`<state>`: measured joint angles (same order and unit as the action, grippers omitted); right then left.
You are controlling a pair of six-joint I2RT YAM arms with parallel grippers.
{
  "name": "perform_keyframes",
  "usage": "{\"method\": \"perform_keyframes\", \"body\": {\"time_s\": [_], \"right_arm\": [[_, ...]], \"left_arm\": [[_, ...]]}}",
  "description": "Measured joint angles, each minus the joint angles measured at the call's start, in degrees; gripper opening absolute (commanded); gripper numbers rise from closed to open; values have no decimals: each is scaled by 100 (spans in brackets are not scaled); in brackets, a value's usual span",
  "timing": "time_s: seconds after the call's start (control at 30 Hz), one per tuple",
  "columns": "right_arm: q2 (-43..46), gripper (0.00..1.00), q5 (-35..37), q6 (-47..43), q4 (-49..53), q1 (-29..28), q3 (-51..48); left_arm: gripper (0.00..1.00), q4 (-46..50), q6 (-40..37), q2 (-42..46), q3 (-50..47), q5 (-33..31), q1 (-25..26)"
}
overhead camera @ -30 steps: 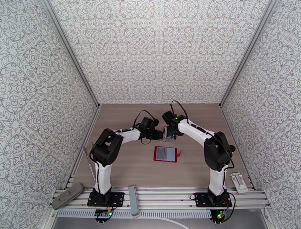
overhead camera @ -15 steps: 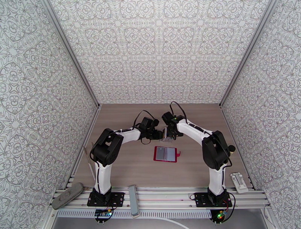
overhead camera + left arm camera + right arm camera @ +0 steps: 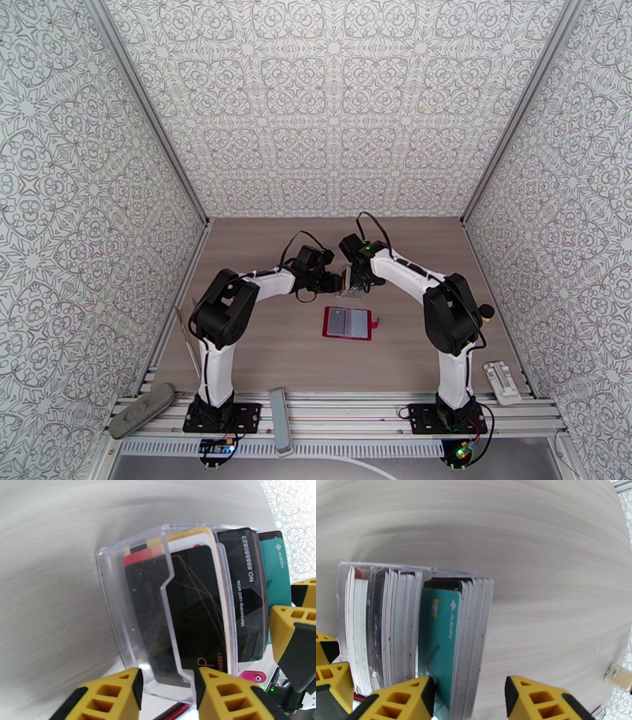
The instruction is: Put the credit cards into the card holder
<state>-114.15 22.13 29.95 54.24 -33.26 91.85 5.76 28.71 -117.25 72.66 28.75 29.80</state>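
At the middle of the table, the left gripper pinches the end of a clear case packed with the credit cards. The right gripper has its jaws spread around some of them. The red card holder lies open just beside, toward the near edge.

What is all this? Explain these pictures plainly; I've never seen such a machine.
A robot's left arm and right arm are bolted at the near edge of the table. One picture looks down from behind them; the other two come from a camera on each wrist, so the yellow blocks are that arm's fingers. On the table: an open red card holder and a clear box packed with credit cards. The left fingers straddle the box's wall, grip unclear; the right fingers stand open around a teal card.
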Motion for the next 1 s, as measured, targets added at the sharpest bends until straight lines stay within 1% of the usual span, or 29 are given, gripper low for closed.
{"method": "perform_keyframes", "body": {"time_s": [0.2,0.23,0.27,0.33,0.4,0.53,1.0], "right_arm": [[-4,49,76,0,83,0,92],[-4,47,83,-2,87,0,101],[-7,44,83,-2,92,0,105],[-15,43,81,-17,94,-2,127],[-24,43,81,-28,101,0,160],[-24,47,35,-61,114,17,168],[-216,46,-199,-90,48,120,254]], "left_arm": [[41,0,2,-4,4,4,-4],[40,-2,0,-7,4,13,-4],[41,-2,2,-11,7,17,-9],[40,0,2,-17,20,22,-9],[40,2,2,-22,31,22,-9],[41,2,2,-22,31,22,-11],[40,0,2,-28,33,44,-24]]}}
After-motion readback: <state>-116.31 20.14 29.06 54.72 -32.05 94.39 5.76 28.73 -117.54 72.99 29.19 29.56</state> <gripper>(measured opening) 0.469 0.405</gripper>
